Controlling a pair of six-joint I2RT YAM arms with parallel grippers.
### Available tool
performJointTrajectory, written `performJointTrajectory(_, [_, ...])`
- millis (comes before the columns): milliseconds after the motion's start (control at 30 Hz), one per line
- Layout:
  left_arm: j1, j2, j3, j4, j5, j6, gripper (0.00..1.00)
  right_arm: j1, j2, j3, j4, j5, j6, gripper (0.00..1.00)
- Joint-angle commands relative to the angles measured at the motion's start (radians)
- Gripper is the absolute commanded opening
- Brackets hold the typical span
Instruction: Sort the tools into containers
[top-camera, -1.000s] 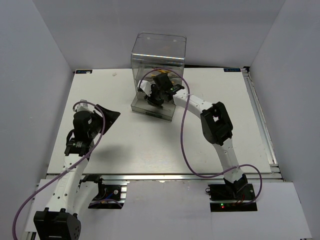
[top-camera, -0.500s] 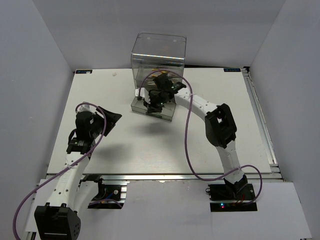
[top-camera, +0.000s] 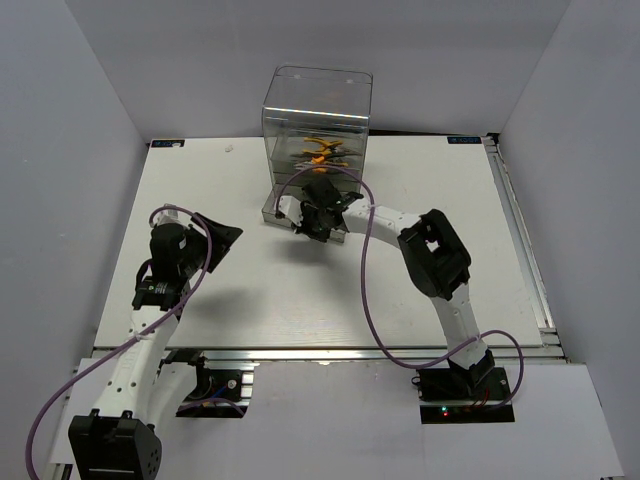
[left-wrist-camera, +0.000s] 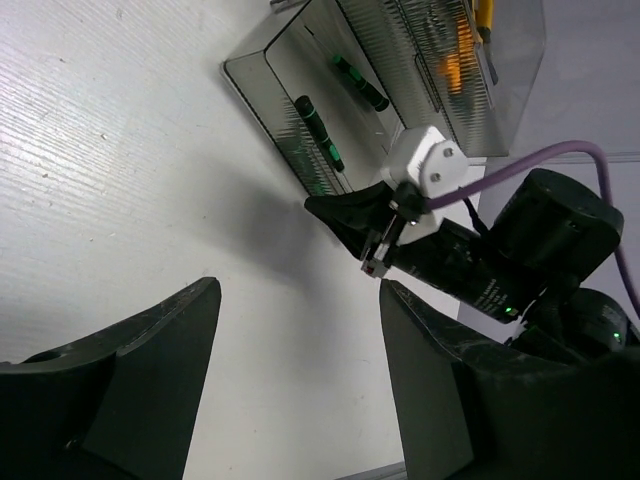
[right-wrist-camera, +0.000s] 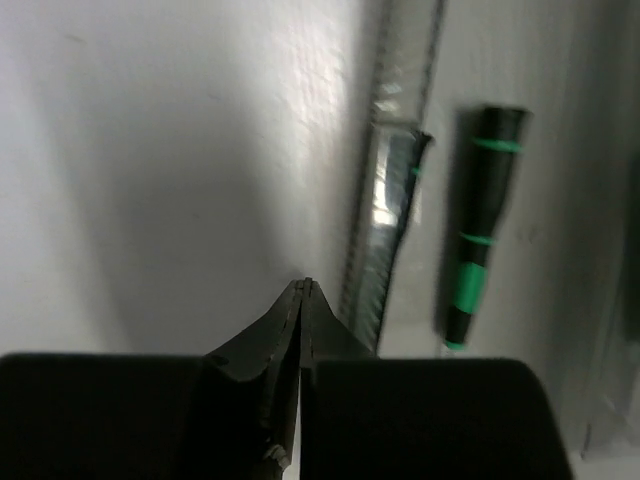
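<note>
Moved since earlier: my right gripper (top-camera: 316, 218) has backed out of the bottom drawer (left-wrist-camera: 275, 120) toward the near side, and its jaws have snapped together. My left arm has barely shifted.
Right gripper: pinched fully closed on nothing, its tips low over the table (top-camera: 430, 200), just in front of the drawer's ribbed front wall.
Left gripper (top-camera: 215, 240): spread wide and empty, parked on the left, well apart from the box (top-camera: 318, 95). I judge it sits there to leave the right arm room.
Screwdrivers (left-wrist-camera: 320, 135): two black-green ones lie inside the pulled-out drawer, apart from each other.
Pliers (top-camera: 322, 150): orange handles show through the clear wall in a higher drawer, so each kind of tool has its own level.
Box: far middle of the table, with its bottom drawer open toward me.
Why closed: my guess is that joined tips make a firm point for nudging the drawer shut.
Stage: I see no loose tools on the table, so sorting looks nearly done.
Risk: an off-centre push could skew the drawer.
</note>
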Motion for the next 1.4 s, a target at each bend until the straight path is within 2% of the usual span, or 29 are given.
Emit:
performJointTrajectory(0, [-0.002, -0.022, 0.01, -0.011, -0.011, 0.003, 0.75, 0.011, -0.028, -0.048, 0.187, 0.251, 0.011, 0.09])
performJointTrajectory(33, [-0.002, -0.022, 0.01, -0.013, -0.014, 0.003, 0.75, 0.011, -0.03, -0.058, 0.238, 0.285, 0.0, 0.19])
performJointTrajectory(100, [-0.001, -0.025, 0.003, -0.011, -0.016, 0.0, 0.75, 0.005, -0.039, -0.086, 0.271, 0.326, -0.031, 0.29])
performJointTrajectory(133, [-0.002, -0.025, 0.0, -0.01, -0.014, -0.002, 0.75, -0.005, -0.041, -0.094, 0.299, 0.331, -0.049, 0.37])
performJointTrajectory(200, [-0.002, -0.023, -0.003, -0.007, -0.013, -0.003, 0.75, -0.014, -0.041, -0.091, 0.302, 0.328, -0.063, 0.44])
performJointTrajectory(233, [-0.002, -0.022, -0.002, -0.005, -0.013, -0.002, 0.75, -0.021, -0.039, -0.091, 0.305, 0.328, -0.074, 0.52])
performJointTrajectory(333, [-0.002, -0.016, -0.003, -0.001, -0.008, 0.0, 0.75, -0.034, -0.03, -0.072, 0.313, 0.299, -0.089, 0.65])
performJointTrajectory(533, [0.0, -0.003, -0.002, 0.002, -0.002, 0.003, 0.75, -0.049, 0.02, -0.006, 0.316, 0.247, -0.143, 0.78])
performJointTrajectory(700, [-0.002, -0.009, 0.001, -0.007, -0.009, 0.004, 0.76, -0.063, 0.053, 0.031, 0.349, 0.274, -0.166, 0.89])
performJointTrajectory(933, [-0.001, -0.008, 0.004, -0.008, -0.006, 0.007, 0.76, -0.081, 0.024, 0.015, 0.314, 0.242, -0.17, 0.89])
performJointTrajectory(1033, [-0.002, -0.005, 0.012, 0.013, 0.009, 0.027, 0.79, -0.081, -0.056, -0.018, 0.213, 0.083, -0.175, 0.89])
performJointTrajectory(1100, [-0.001, -0.006, 0.018, 0.03, 0.033, 0.053, 0.85, -0.083, -0.111, -0.07, 0.19, -0.03, -0.163, 0.89])
performJointTrajectory(1233, [-0.002, -0.014, 0.036, 0.099, 0.081, 0.112, 0.91, -0.098, -0.231, -0.04, 0.089, -0.146, -0.008, 0.9])
performJointTrajectory(1367, [-0.002, 0.001, 0.061, 0.154, 0.153, 0.17, 0.97, -0.164, -0.303, 0.014, 0.024, -0.199, 0.084, 0.89])
